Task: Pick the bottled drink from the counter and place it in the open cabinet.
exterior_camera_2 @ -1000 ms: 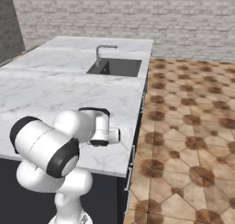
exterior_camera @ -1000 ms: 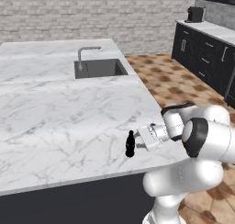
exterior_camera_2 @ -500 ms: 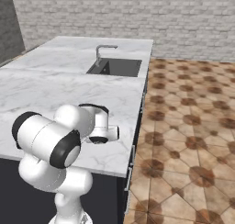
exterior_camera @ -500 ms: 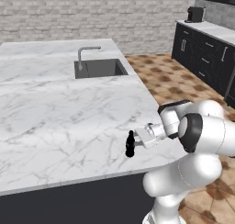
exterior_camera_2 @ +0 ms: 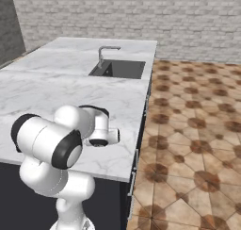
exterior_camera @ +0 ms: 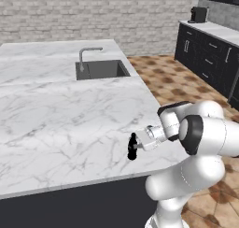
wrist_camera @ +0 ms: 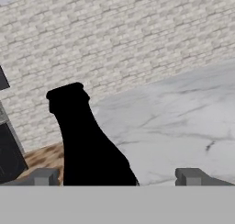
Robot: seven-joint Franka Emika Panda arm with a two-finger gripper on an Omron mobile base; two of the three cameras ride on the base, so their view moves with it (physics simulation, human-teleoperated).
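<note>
Small black narrow-necked bottle [exterior_camera: 132, 146] upright near front edge of white grey-veined marble counter [exterior_camera: 60, 115]. End effector [wrist_camera: 118, 177] spread, bottle between tips, off-centre. Centre, advance horizontally, pinch body below neck.

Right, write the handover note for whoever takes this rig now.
Gripper: open, level with the bottled drink, which sits between the fingertips in the hand view, nearer one of them; no grip yet.
Bottled drink: upright on the counter, near its front edge, well away from the sink.
Done: approach to the bottle.
Left: close on it, lift, carry it to the open cabinet, place it inside.
</note>
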